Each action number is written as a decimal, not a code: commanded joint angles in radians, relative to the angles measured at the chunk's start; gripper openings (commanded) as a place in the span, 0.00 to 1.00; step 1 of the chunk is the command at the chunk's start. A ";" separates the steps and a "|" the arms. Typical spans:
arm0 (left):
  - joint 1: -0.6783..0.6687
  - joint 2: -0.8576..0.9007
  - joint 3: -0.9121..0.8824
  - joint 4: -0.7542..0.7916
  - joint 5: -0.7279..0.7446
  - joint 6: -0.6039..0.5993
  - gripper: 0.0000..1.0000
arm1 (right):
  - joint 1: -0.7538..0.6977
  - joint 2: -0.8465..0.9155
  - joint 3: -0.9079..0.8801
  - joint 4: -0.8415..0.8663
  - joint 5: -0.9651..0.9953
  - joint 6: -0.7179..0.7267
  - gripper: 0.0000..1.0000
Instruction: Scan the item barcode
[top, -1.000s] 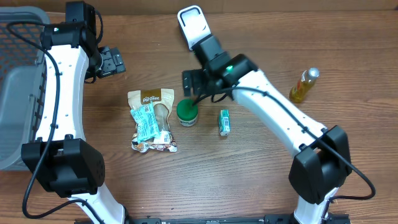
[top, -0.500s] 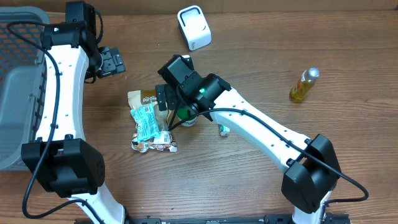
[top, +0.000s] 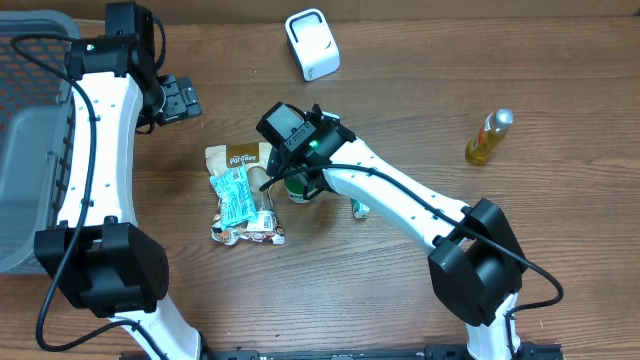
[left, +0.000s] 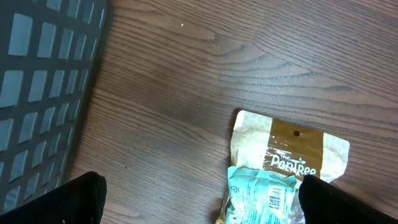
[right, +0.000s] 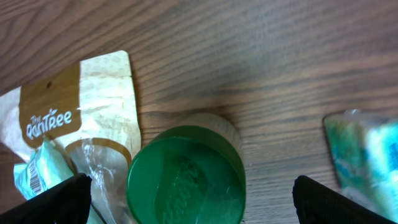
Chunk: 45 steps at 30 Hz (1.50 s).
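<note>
Right gripper (right: 193, 202) hung released just above the green-lidded jar (right: 185, 177), jaws spread wide. Only the dark fingertips (right: 59, 199) showed, cut off at the wrist view's lower corners. Could not tell whether they touched the jar. Jar stood centre of table, just right of the snack pouch (top: 245, 160). From overhead the right arm hid most of it. A teal packet (top: 232, 195) lay on the pouch, its barcode too small to read. A small teal box (top: 360, 208) right of the jar was half covered by the arm. Left gripper (top: 180, 100) was released too, upper left, over bare table (top: 560, 250) beside the basket (top: 25, 150). White scanner (top: 312, 45) sat top centre, yellow bottle (top: 490, 137) far right.
</note>
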 joint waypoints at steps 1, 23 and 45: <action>-0.008 -0.005 0.018 0.001 0.002 0.011 1.00 | -0.003 0.025 0.003 0.002 -0.058 0.139 1.00; -0.008 -0.005 0.018 0.001 0.002 0.011 0.99 | 0.007 0.039 0.003 0.064 -0.009 0.386 1.00; -0.008 -0.005 0.018 0.001 0.001 0.011 1.00 | 0.008 0.040 -0.070 0.065 -0.006 0.400 0.80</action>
